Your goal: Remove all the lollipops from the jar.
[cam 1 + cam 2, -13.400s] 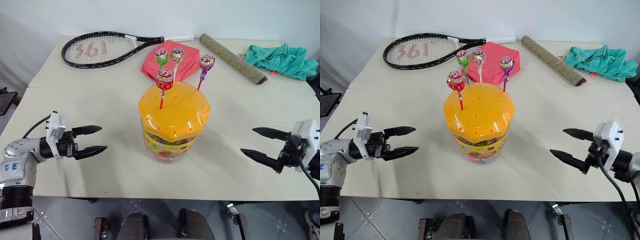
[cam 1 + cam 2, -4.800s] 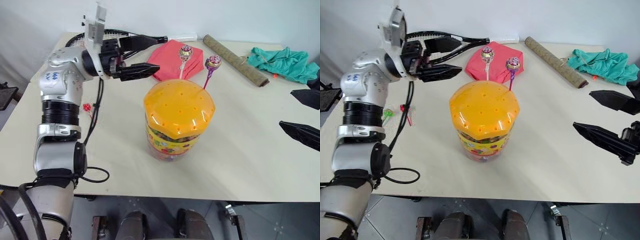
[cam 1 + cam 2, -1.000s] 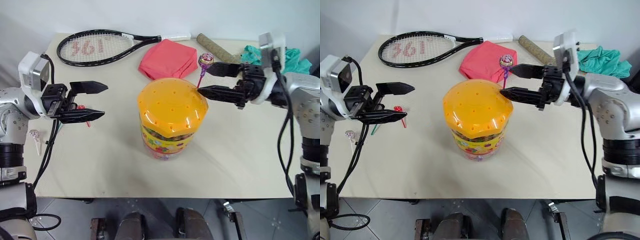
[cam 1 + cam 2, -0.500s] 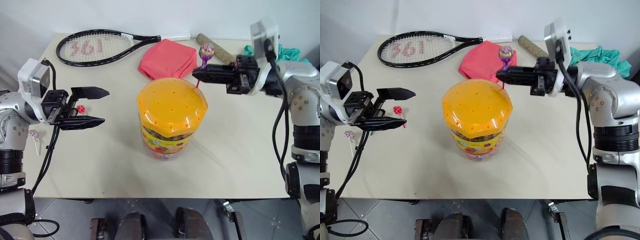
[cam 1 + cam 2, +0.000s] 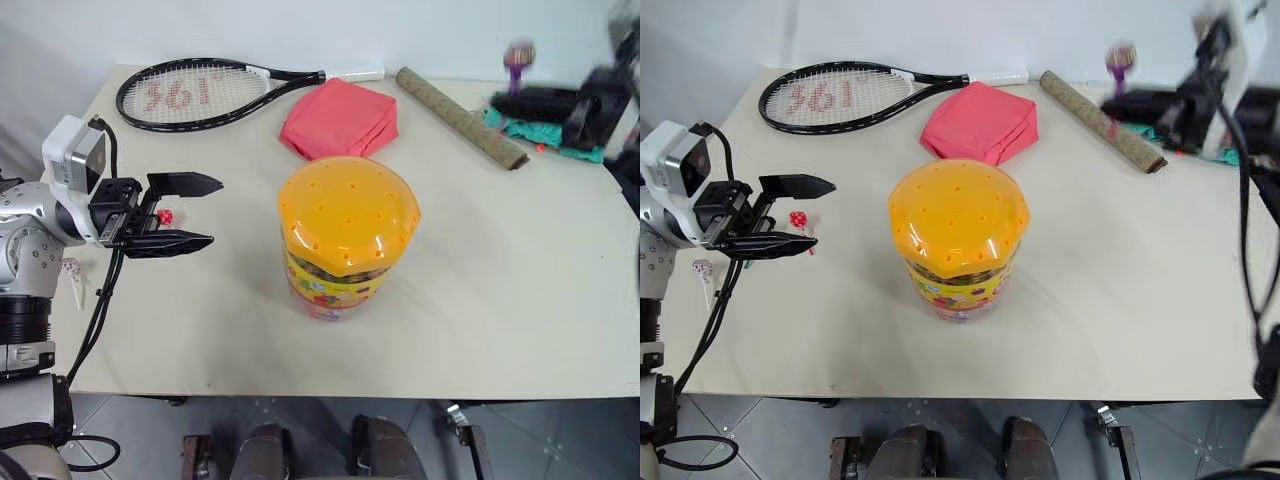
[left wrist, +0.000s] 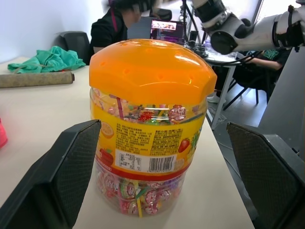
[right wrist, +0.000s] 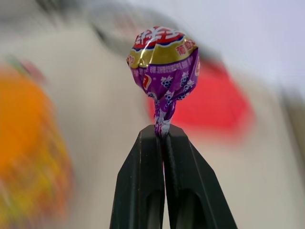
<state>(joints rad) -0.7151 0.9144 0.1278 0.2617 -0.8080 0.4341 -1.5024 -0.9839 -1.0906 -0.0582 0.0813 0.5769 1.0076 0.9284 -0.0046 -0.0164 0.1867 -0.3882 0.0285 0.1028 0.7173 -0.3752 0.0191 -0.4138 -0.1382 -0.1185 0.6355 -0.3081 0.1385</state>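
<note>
Right wrist view: the right gripper [image 7: 164, 136] has its two black fingers pressed together on the stick of the purple lollipop [image 7: 163, 59], with the wrapped head standing just above the fingertips. From the head camera this gripper is at the far right of the table [image 5: 520, 290], raised over the green cloth [image 5: 1225, 140], with the purple candy head upright above it.

Left gripper [image 5: 195, 212] hangs at the left side of the table, pointing toward the jar [image 5: 347, 240], fingers spread wide and holding nothing. Its wrist camera looks straight at the jar between the two fingers [image 6: 71, 167]; the gripper is apart from the jar.

The jar stands upright near the middle of the table. Its orange domed lid [image 5: 958, 213] is on, and no stick rises from the holes in the lid. Wrapped candies are visible through the clear wall below the label.

A red lollipop [image 5: 798, 219] lies on the table just behind the left gripper's fingers. A pink-and-white lollipop [image 5: 72, 270] with a white stick lies near the left edge, partly behind the left arm.

Behind the jar lie a folded red cloth [image 5: 340, 118], a tennis racket [image 5: 200, 93] and a brown roll [image 5: 460, 115], all apart from the jar.
</note>
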